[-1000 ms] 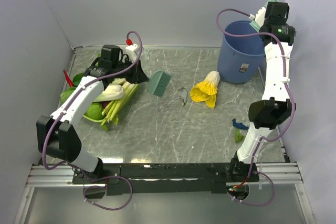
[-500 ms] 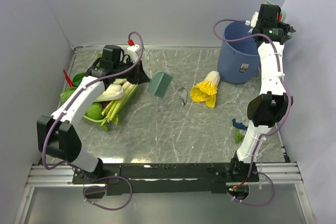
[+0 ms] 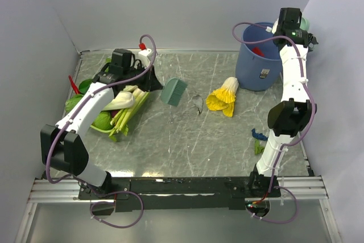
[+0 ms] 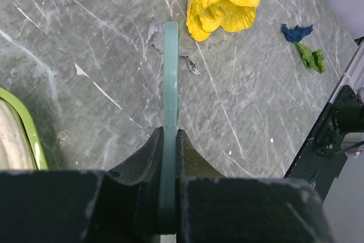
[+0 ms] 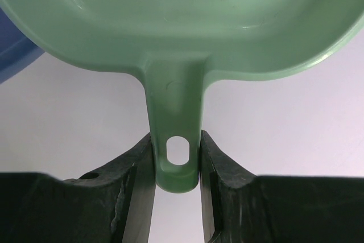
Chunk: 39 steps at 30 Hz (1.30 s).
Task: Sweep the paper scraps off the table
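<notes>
A dark blue paper scrap (image 3: pixel 259 135) and a green one (image 3: pixel 259 147) lie on the table (image 3: pixel 187 140) near the right arm's base; both show in the left wrist view, blue (image 4: pixel 296 32) and green (image 4: pixel 311 58). A pale grey scrap (image 3: pixel 197 103) lies mid-table, by the brush tip. A red scrap (image 3: pixel 257 51) lies inside the blue bucket (image 3: pixel 259 72). My left gripper (image 3: pixel 149 79) (image 4: pixel 169 135) is shut on the green brush (image 3: pixel 173 90) (image 4: pixel 170 72), held well above the table. My right gripper (image 3: pixel 296 24) (image 5: pixel 176 140) is shut on the green dustpan's (image 5: pixel 182 21) handle, raised above the bucket.
A yellow-and-white frilly vegetable (image 3: pixel 223 98) lies left of the bucket. Large leafy green vegetables (image 3: pixel 111 109) are piled at the left under my left arm. Pale walls enclose the table on three sides.
My right wrist has turned the dustpan over the bucket's far rim, and a red scrap now shows inside the bucket. The left arm and brush have barely moved.
</notes>
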Each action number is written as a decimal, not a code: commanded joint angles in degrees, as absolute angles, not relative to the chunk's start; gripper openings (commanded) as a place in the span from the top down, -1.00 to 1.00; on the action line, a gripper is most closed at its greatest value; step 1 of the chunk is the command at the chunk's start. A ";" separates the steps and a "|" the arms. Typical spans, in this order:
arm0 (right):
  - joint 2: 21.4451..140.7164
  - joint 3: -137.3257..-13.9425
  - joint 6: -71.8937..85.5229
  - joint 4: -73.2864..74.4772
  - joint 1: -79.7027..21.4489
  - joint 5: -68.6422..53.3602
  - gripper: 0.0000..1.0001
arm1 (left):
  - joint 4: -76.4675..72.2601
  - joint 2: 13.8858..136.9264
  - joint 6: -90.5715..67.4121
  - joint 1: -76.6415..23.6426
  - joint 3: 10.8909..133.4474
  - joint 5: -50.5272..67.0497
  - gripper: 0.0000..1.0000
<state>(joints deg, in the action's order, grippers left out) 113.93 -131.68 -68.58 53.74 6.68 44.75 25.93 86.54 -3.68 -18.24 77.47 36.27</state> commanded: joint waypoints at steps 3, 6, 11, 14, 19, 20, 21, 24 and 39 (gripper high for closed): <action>111.45 -127.12 -70.29 50.30 6.33 49.55 1.00 | 23.73 87.45 -3.34 -19.16 79.98 38.41 0.98; 110.48 -128.84 -69.44 49.91 5.89 47.29 1.00 | 24.43 87.54 -2.90 -19.34 80.60 37.80 0.98; 112.06 -137.63 -67.15 57.31 4.31 48.96 1.00 | 25.14 86.49 -1.67 -19.51 80.07 37.09 0.98; 108.29 -121.68 -72.76 45.63 7.55 51.32 1.00 | 24.17 86.13 -1.58 -19.51 78.93 37.44 0.98; 111.01 -131.16 -66.17 54.24 5.88 48.77 1.00 | 24.44 87.28 -1.93 -19.60 80.25 37.53 0.98; 111.09 -128.26 -67.05 54.75 6.85 50.69 1.00 | 24.09 87.28 -1.93 -19.60 80.16 37.62 0.98; 111.44 -130.93 -65.32 56.41 6.33 49.41 1.00 | 24.17 87.54 -1.67 -19.69 80.33 37.88 0.98; 109.97 -133.54 -63.97 56.10 3.51 46.06 1.00 | 25.84 88.42 -1.58 -19.78 82.09 37.44 0.98; 100.22 -126.04 -44.24 52.62 3.78 28.54 1.00 | 22.42 94.30 -2.46 -21.79 88.05 34.37 0.98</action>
